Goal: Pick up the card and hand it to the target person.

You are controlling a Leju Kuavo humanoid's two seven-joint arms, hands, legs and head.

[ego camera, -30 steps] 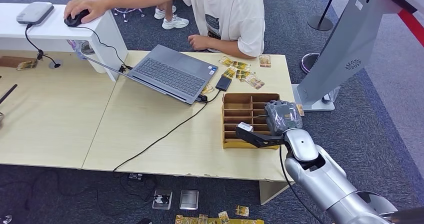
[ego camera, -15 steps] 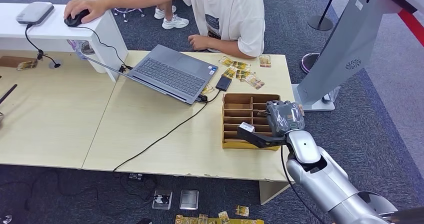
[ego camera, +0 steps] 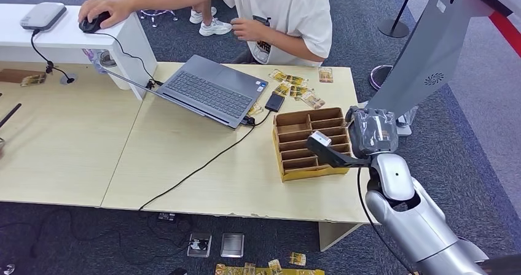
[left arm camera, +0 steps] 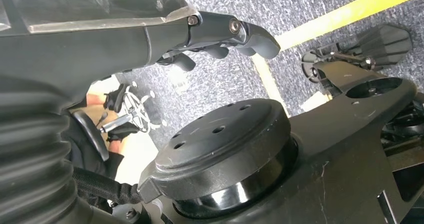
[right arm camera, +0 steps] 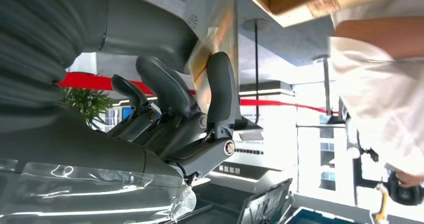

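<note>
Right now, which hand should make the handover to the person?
Right. The right hand already pinches the card, raised by the tray facing the person; the left hand hangs low, holding nothing.

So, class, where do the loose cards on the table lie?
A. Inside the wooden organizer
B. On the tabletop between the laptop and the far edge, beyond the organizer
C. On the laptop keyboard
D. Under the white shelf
B: the loose cards lie on the table beyond the organizer, beside the laptop.
</note>
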